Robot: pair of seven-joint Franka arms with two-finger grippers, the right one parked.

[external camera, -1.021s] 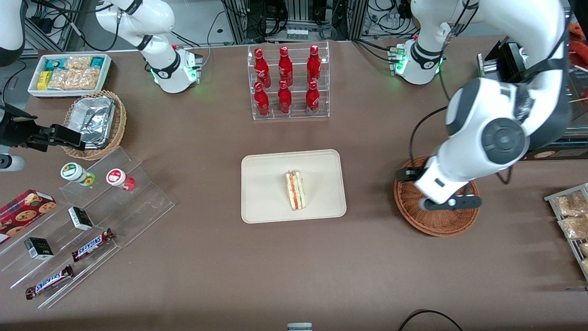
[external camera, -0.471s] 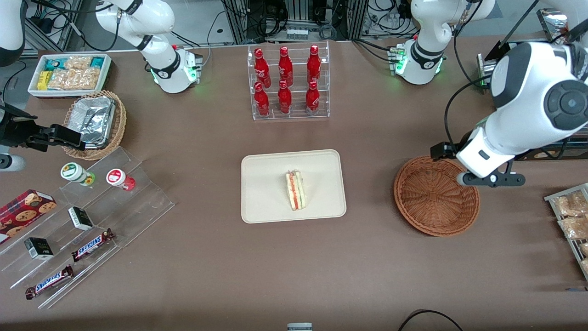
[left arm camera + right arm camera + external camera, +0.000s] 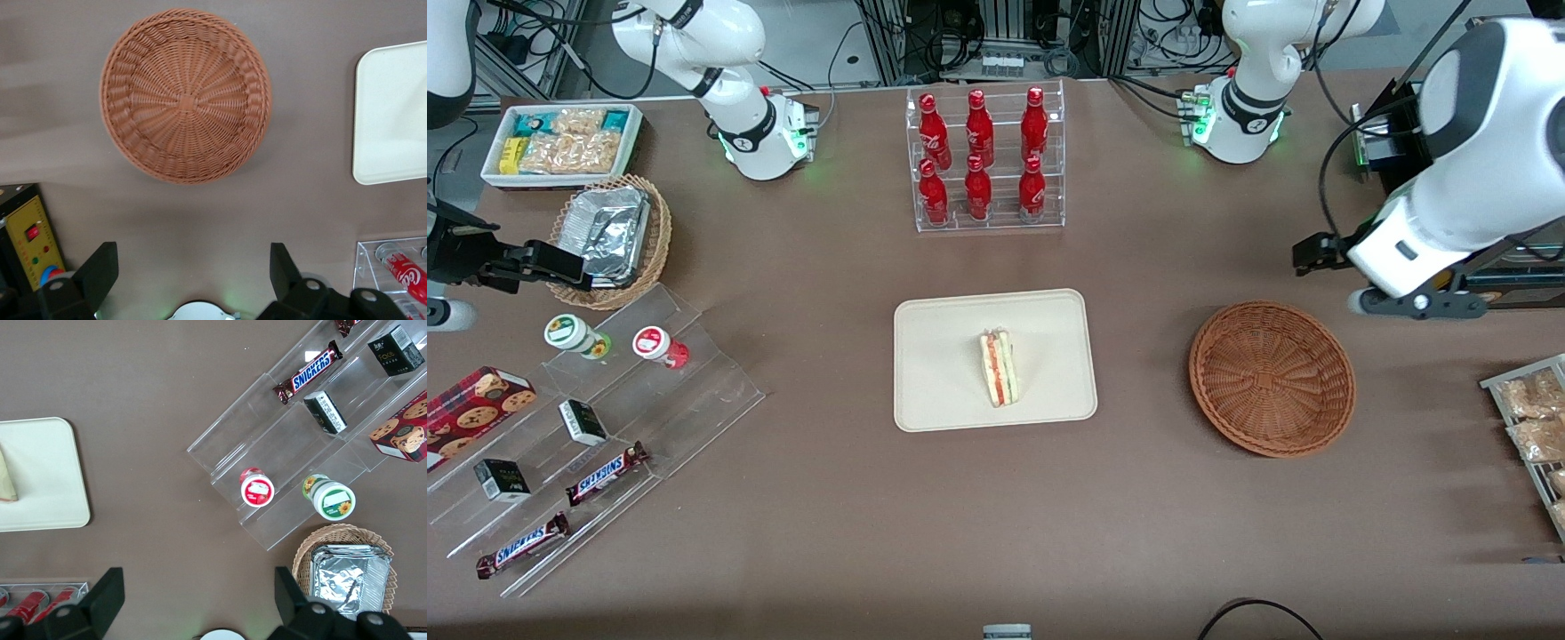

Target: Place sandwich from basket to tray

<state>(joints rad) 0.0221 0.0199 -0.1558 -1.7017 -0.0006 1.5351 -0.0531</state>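
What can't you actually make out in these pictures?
- Front view: the pincer hangs open and empty above the table beside the basket, but the arm's wrist hides part of it here.
- Left wrist view: the picture's edge cuts off the tray, so no sandwich shows.
- Front view: the sandwich is too small to tell its wrapping.

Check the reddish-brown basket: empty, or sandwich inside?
Empty. The basket shows only bare weave; the sandwich lies on the tray. The open gripper hangs above the table.
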